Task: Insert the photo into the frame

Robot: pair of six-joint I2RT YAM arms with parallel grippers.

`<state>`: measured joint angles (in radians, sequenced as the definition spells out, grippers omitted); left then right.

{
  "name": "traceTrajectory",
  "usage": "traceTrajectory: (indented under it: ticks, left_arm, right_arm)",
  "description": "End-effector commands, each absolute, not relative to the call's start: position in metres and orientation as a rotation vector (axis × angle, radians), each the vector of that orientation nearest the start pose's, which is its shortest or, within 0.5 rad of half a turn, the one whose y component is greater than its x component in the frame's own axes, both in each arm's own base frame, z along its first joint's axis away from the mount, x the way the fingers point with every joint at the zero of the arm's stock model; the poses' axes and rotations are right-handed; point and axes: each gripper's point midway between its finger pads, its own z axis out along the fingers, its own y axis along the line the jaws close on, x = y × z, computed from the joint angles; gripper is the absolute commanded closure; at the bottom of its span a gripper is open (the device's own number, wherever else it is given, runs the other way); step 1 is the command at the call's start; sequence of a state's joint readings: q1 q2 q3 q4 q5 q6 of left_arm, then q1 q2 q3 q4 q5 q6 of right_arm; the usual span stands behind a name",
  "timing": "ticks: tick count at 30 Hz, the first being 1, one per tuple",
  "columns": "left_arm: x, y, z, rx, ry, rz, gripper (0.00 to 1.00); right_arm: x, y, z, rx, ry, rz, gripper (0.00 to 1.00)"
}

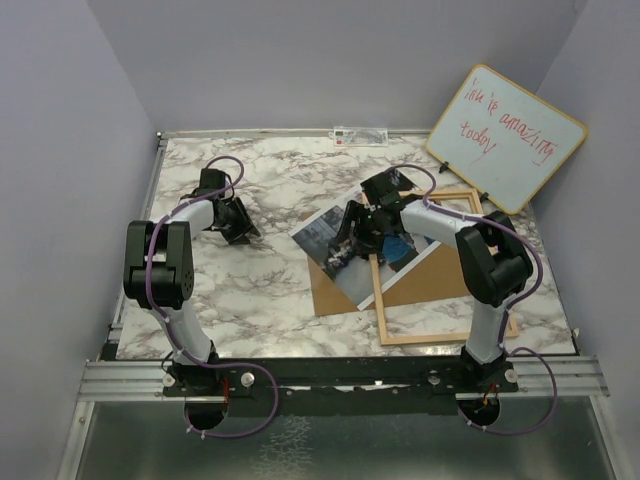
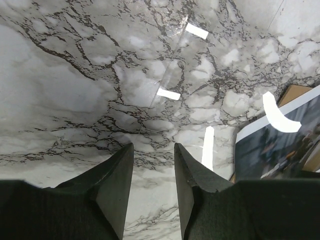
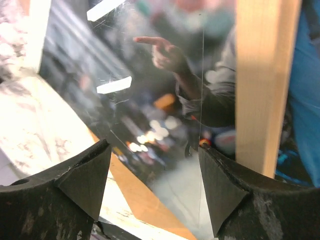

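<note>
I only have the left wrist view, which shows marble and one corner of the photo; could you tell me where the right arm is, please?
Observer: The right gripper is directly over the photo, with its jaws open and nothing between them.
Operator: Thank you. Is the photo inside the frame yet?
Observer: Not yet. The right wrist view shows one wooden rail of the frame crossing the print, and much of the photo lies outside that rail.
Operator: Is there anything else on that side of the table?
Observer: A brown backing board lies under the photo, and a whiteboard with red writing leans at the far right corner.
</note>
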<state>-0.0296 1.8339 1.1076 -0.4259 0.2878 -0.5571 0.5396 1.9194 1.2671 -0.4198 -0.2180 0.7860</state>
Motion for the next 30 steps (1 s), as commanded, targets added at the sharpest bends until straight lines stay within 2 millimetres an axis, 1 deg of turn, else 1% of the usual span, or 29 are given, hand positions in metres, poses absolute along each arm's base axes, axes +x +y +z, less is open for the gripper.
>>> traceTrajectory:
  ticks: [1, 5, 9, 11, 16, 20, 22, 24, 26, 30]
  left_arm:
    - [0.306, -0.078, -0.046, -0.718, 2.973, -0.404, 0.59]
    - [0.308, -0.074, -0.047, -0.720, 2.973, -0.372, 0.59]
    - [0.308, -0.073, -0.048, -0.720, 2.976, -0.357, 0.59]
    - [0.308, -0.071, -0.048, -0.718, 2.976, -0.340, 0.59]
    - [0.306, -0.065, -0.052, -0.708, 2.988, -0.287, 0.59]
    - [0.307, -0.061, -0.054, -0.700, 2.992, -0.247, 0.59]
    - [0.307, -0.058, -0.055, -0.697, 2.991, -0.223, 0.59]
    - [0.307, -0.057, -0.056, -0.693, 2.995, -0.212, 0.59]
    - [0.306, -0.056, -0.057, -0.693, 2.999, -0.205, 0.59]
    - [0.305, -0.054, -0.059, -0.685, 3.005, -0.190, 0.59]
  right_arm:
    - [0.334, 0.313, 0.050, 0.160, 2.704, 0.980, 0.25]
    - [0.337, 0.320, 0.067, 0.153, 2.628, 1.117, 0.23]
    - [0.342, 0.325, 0.084, 0.140, 2.516, 1.260, 0.13]
    - [0.345, 0.327, 0.093, 0.132, 2.458, 1.315, 0.09]
    - [0.357, 0.330, 0.125, 0.100, 2.282, 1.397, 0.01]
    - [0.368, 0.325, 0.145, 0.135, 2.162, 1.453, 0.01]
    - [0.373, 0.321, 0.150, 0.166, 2.121, 1.469, 0.01]
    - [0.376, 0.320, 0.149, 0.172, 2.109, 1.486, 0.01]
    - [0.379, 0.323, 0.147, 0.167, 2.106, 1.518, 0.01]
    - [0.384, 0.330, 0.150, 0.160, 2.083, 1.595, 0.02]
